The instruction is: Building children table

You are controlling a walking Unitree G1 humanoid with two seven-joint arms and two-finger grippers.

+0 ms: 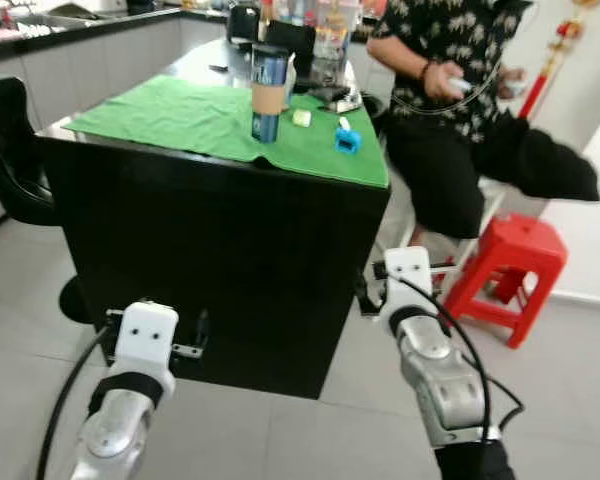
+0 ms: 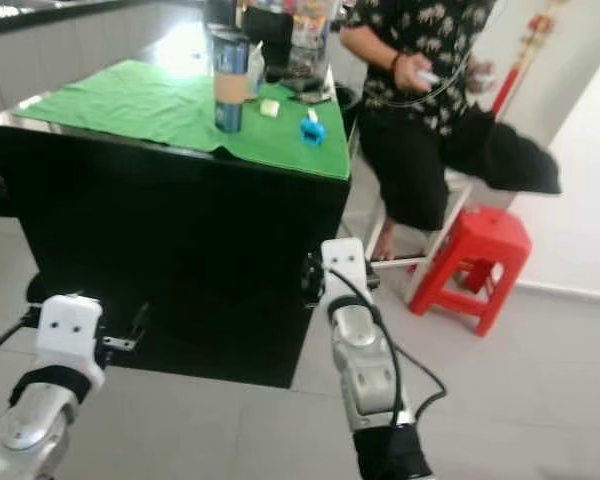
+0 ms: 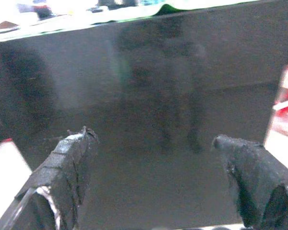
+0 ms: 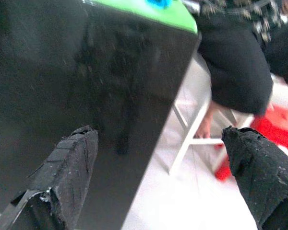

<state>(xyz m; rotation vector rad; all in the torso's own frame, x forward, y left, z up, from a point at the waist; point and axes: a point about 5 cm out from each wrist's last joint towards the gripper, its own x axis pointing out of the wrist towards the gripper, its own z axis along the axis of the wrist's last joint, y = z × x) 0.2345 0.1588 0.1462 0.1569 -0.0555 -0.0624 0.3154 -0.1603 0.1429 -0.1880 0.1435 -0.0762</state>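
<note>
No table parts can be made out yet; what lies on the green cloth (image 1: 180, 115) atop the black counter (image 1: 230, 250) is a small blue piece (image 1: 348, 139), a pale yellowish piece (image 1: 301, 117) and a tall blue-and-tan canister (image 1: 268, 92) standing upright (whether the small pieces belong to the children's table I cannot tell). All of it sits ahead of both grippers, which hang in front of the counter's dark side panel. The blue piece lies toward the counter's right corner, so I judge the right gripper (image 4: 163, 158) the nearer one; its fingers are spread wide with nothing between them, aimed at the counter's edge. The left gripper (image 3: 153, 163) is likewise spread and empty, facing the glossy panel. The coming move, I judge, needs no lift to tabletop height. A seated person (image 1: 450, 90) and a red stool (image 1: 505, 265) are just beyond the right corner, near that arm's path.
</note>
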